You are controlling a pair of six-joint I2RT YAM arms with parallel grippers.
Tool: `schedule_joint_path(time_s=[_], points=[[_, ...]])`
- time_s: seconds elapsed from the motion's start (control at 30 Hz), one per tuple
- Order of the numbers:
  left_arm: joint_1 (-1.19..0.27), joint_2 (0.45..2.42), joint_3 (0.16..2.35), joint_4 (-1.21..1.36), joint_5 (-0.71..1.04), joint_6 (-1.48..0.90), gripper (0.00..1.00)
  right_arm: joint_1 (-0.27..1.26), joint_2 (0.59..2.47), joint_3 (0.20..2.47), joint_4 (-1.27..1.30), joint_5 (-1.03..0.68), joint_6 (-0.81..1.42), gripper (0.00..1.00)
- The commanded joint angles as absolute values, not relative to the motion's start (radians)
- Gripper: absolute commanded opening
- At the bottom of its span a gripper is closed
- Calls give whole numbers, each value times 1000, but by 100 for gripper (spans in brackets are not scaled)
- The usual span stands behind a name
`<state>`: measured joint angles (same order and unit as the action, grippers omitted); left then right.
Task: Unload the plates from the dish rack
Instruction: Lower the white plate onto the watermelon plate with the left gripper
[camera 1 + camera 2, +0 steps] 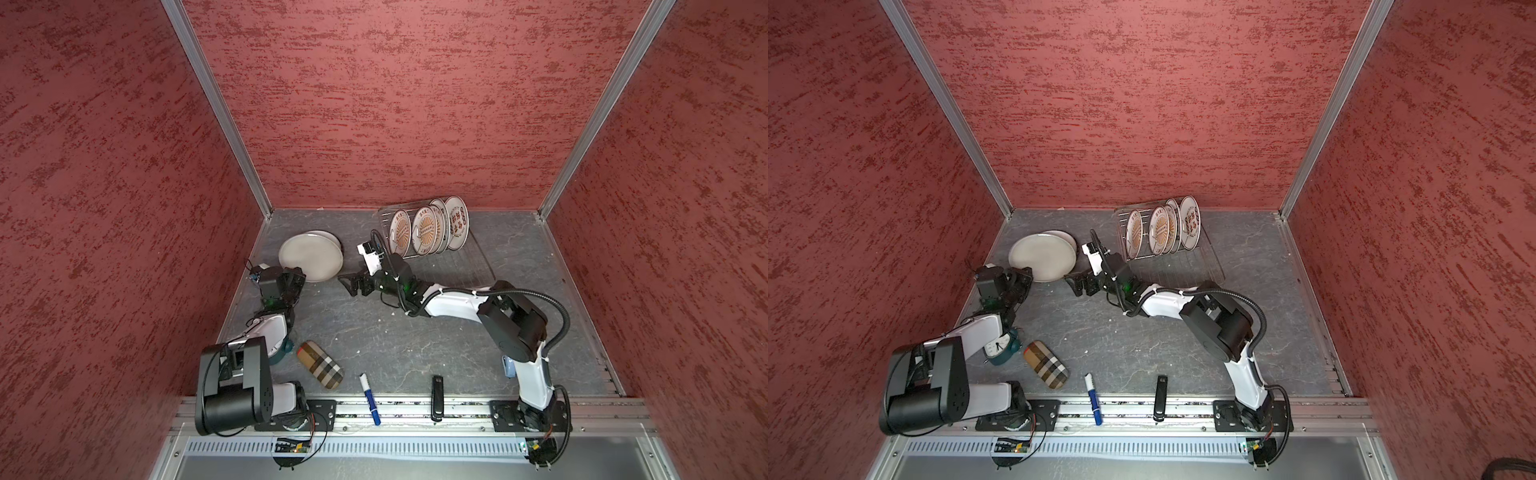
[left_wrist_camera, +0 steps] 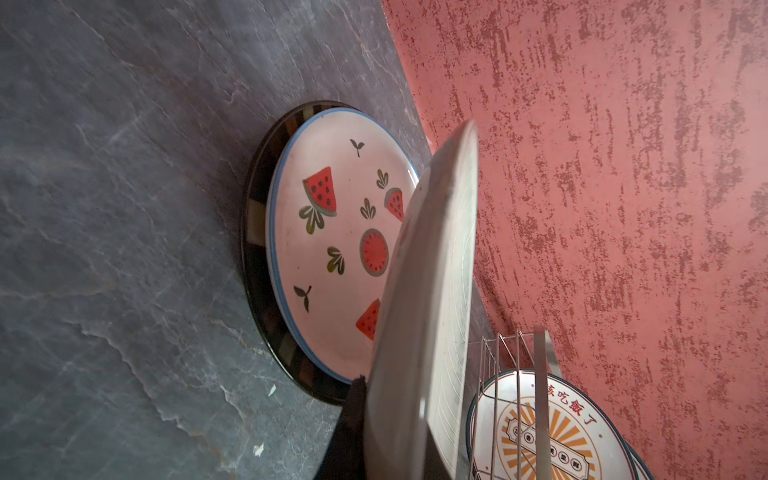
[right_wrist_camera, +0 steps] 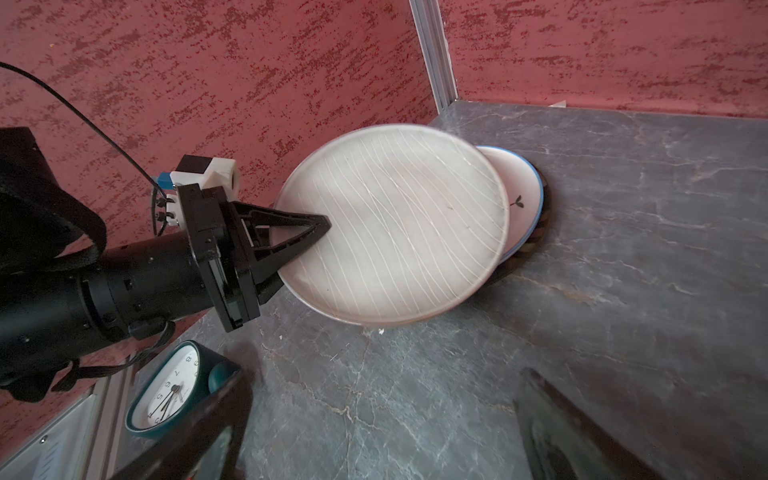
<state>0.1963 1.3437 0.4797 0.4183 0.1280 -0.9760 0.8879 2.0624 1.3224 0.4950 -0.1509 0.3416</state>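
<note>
Left tool (image 3: 320, 230): closed on the near rim of the lined plate (image 3: 395, 224), one finger on the upper face, the other beneath.
Lined plate: pale grey with fine white lines, held face up at a tilt over the stack at the back left of the worktop (image 1: 395, 340); whether its far edge touches the stack cannot be told.
Stack: the watermelon plate (image 2: 332, 249), blue-edged, lies flat on the dark-rimmed plate (image 2: 253, 257), which lies on the worktop near the left wall.
Right tool (image 1: 348, 284): jaws wide apart, nothing between them; it hangs between the stack and the dish rack (image 1: 453, 266), pointing toward the stack and clear of the lined plate.
Dish rack: silver wire, at the back of the worktop right of centre, against the rear wall.
Racked plates (image 1: 426, 229): five stand on edge at the rear end of the rack, close together; the front ones show orange sunburst centres, the rearmost shows red characters. The near part of the grid base is bare.
Clock (image 3: 166, 392): teal body, white face, on the worktop under the left arm.
Plaid case (image 1: 320, 365): lies flat near the front left.
Marker (image 1: 370, 399): blue and white, across the front rail.
Black oblong object (image 1: 437, 397): on the front rail, right of the marker; its kind cannot be told.
</note>
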Motion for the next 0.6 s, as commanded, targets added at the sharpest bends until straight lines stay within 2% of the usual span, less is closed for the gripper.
schedule_joint_path(time_s=[0.0,0.57], points=[[203,1345,543,555,100,-974,0,894,2086,1360,477,-126,318,99],[215,1481,604,566,112,-1000,0,894,2150,1415,446,-91,292,99]])
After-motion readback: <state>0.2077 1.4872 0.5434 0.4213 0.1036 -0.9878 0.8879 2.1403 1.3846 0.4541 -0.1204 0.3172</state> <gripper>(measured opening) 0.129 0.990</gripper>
